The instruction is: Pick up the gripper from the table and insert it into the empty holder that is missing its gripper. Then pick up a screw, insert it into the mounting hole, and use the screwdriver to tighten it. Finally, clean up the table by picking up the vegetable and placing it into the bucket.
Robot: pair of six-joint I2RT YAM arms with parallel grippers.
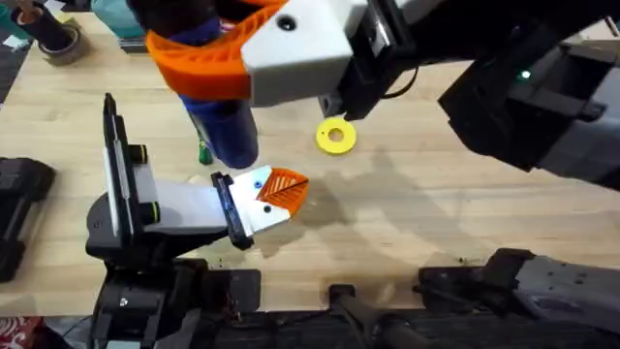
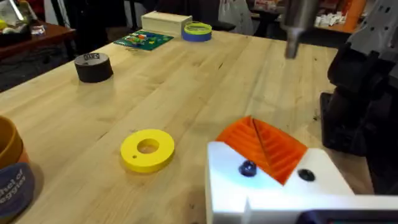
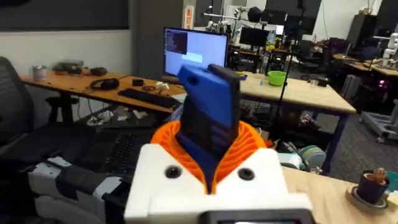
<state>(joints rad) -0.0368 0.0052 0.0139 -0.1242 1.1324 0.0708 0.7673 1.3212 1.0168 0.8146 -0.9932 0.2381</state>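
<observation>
My left gripper (image 1: 276, 194) lies low over the table, its white mounts and orange ribbed pads pressed together, shut with nothing between them. In the left wrist view the orange gripper wedge (image 2: 239, 140) sits in the white holder (image 2: 224, 171), with a blue screw (image 2: 247, 168) in the mounting hole. My right gripper (image 1: 208, 58) hangs high under the camera, shut on the blue screwdriver (image 1: 225, 126), which points down near the left gripper. The screwdriver (image 3: 208, 118) stands between its orange pads. A bit of the green vegetable (image 1: 203, 152) shows behind the screwdriver. The bucket (image 2: 9, 171) is at the left.
A yellow ring (image 1: 335, 136) lies on the wooden table (image 1: 436, 223) just beyond the left gripper. A black tape roll (image 2: 93, 66), a blue-and-yellow tape roll (image 2: 197, 30), a green board (image 2: 143, 39) and a pale box (image 2: 165, 23) sit farther back.
</observation>
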